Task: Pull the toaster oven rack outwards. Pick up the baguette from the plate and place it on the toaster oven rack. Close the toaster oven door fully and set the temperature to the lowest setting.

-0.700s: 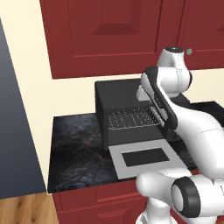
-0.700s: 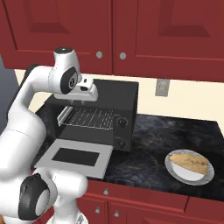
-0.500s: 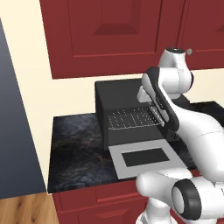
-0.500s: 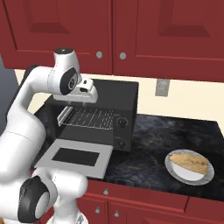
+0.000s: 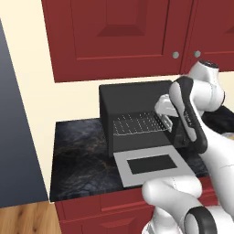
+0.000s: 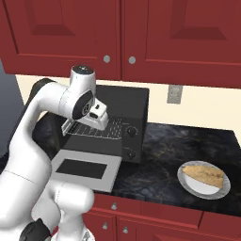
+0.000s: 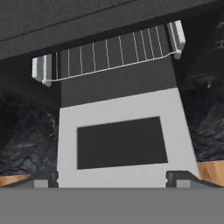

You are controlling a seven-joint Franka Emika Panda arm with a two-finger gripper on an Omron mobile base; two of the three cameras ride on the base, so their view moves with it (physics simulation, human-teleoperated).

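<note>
The black toaster oven (image 5: 132, 98) stands on the counter with its toaster oven door (image 5: 151, 167) folded down flat. Inside the cavity lies the wire toaster oven rack (image 5: 139, 124), its front edge at the mouth. My gripper (image 5: 167, 119) hovers at the right side of the opening, above the door, open and holding nothing. In the hand view the rack (image 7: 111, 57) is at the top, the door (image 7: 120, 175) below it, and my fingertips (image 7: 43, 178) stand wide apart. The baguette (image 6: 203, 173) rests on a white plate (image 6: 188, 182) to the oven's right.
Two round knobs (image 6: 132, 132) sit on the oven's right panel. Red cabinets hang above and a wall socket (image 6: 174, 94) is behind the plate. Dark marble counter (image 6: 160, 174) spreads between oven and plate; its front edge drops to a wooden floor (image 5: 23, 219).
The arm's upper joints have swung to the right and slightly down, and the hand has shifted a little right in front of the oven. Oven, rack, door and baguette have not moved.
</note>
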